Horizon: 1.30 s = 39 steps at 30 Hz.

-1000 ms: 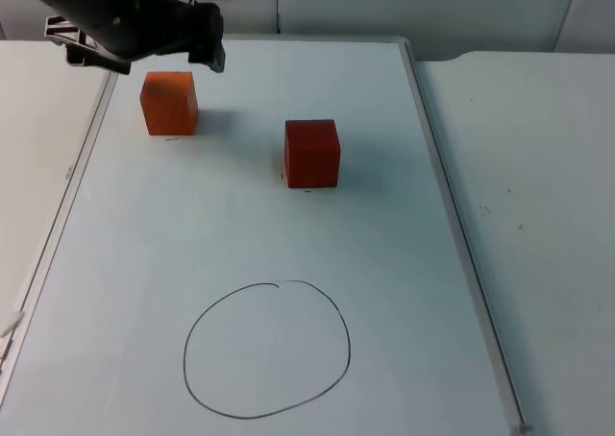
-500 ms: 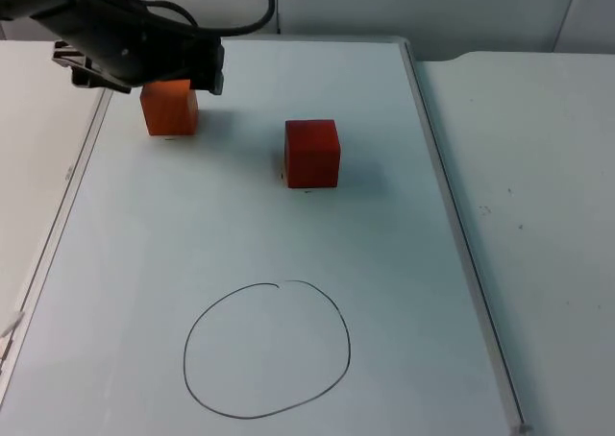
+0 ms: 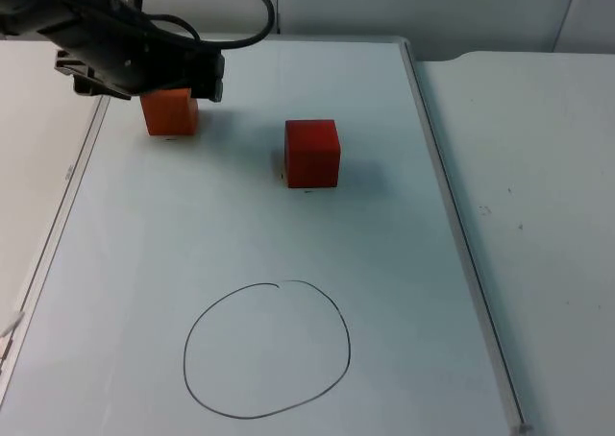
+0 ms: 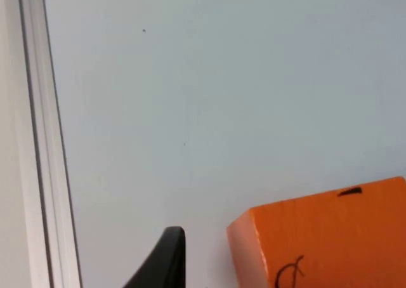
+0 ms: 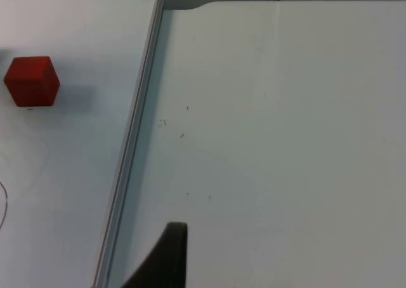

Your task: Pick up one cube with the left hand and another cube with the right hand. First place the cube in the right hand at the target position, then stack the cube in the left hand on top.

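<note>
Orange cube (image 3: 171,110) at the whiteboard's (image 3: 240,215) far left edge could be nudged aside by the descending left gripper (image 3: 163,83), whose jaws are open.

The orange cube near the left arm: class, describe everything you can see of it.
The orange cube is a matte, solid-looking block with a small black mark on one face. It sits flat on the whiteboard, apart from the red cube. The left gripper hangs over it, covering its top edge.
</note>
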Tool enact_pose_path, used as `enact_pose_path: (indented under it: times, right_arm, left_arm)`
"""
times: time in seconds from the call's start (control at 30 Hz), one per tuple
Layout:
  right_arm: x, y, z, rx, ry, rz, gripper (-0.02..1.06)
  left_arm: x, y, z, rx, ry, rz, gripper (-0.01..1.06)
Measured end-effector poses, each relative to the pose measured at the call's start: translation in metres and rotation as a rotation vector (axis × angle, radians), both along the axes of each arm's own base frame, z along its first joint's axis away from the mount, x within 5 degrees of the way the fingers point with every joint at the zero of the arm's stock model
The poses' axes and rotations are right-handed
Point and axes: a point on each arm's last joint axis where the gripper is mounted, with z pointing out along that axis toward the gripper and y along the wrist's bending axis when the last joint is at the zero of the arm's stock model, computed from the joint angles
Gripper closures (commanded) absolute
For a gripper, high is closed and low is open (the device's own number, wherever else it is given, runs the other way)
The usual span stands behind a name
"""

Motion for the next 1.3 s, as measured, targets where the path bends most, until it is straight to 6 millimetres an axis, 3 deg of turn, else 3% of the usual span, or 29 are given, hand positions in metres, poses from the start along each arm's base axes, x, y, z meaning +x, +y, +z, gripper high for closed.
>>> enact_pose_path:
  times: [0.1, 0.37, 0.6, 0.87, 1.0, 1.1, 1.13, 1.17, 1.2, 1.23, 1.27, 1.3]
  right_arm:
    - [0.0, 0.0, 0.0, 0.0, 0.0, 0.0, 0.0]
    - [0.0, 0.0, 0.0, 0.0, 0.0, 0.0, 0.0]
    - [0.0, 0.0, 0.0, 0.0, 0.0, 0.0, 0.0]
    - [0.0, 0.0, 0.0, 0.0, 0.0, 0.0, 0.0]
    - [0.0, 0.0, 0.0, 0.0, 0.0, 0.0, 0.0]
    - [0.0, 0.0, 0.0, 0.0, 0.0, 0.0, 0.0]
    - [0.0, 0.0, 0.0, 0.0, 0.0, 0.0, 0.0]
    - [0.0, 0.0, 0.0, 0.0, 0.0, 0.0, 0.0]
    - [0.0, 0.0, 0.0, 0.0, 0.0, 0.0, 0.0]
    - [0.0, 0.0, 0.0, 0.0, 0.0, 0.0, 0.0]
    - [0.0, 0.0, 0.0, 0.0, 0.0, 0.0, 0.0]
    - [0.0, 0.0, 0.0, 0.0, 0.0, 0.0, 0.0]
  left_arm:
    - [0.0, 0.0, -0.001, 0.0, -0.001, 0.001, 0.08]
    - [0.0, 0.0, -0.002, 0.001, 0.0, 0.002, 0.32]
    - [0.001, 0.0, -0.002, 0.002, -0.005, 0.004, 0.7]
    - [-0.002, -0.001, 0.003, -0.003, 0.021, -0.01, 0.74]
    - [-0.009, -0.002, 0.036, -0.021, 0.028, -0.039, 0.74]
    - [-0.021, -0.002, 0.099, -0.048, -0.047, -0.062, 0.74]
    - [-0.021, -0.002, 0.099, -0.048, -0.047, -0.062, 0.74]
    - [-0.026, -0.001, 0.12, -0.053, -0.075, -0.071, 0.74]
    - [-0.037, 0.001, 0.157, -0.055, -0.139, -0.085, 0.76]
    - [-0.047, 0.003, 0.18, -0.053, -0.179, -0.094, 0.8]
    - [-0.047, 0.003, 0.18, -0.053, -0.179, -0.094, 0.86]
    - [-0.055, 0.006, 0.199, -0.044, -0.208, -0.1, 0.86]
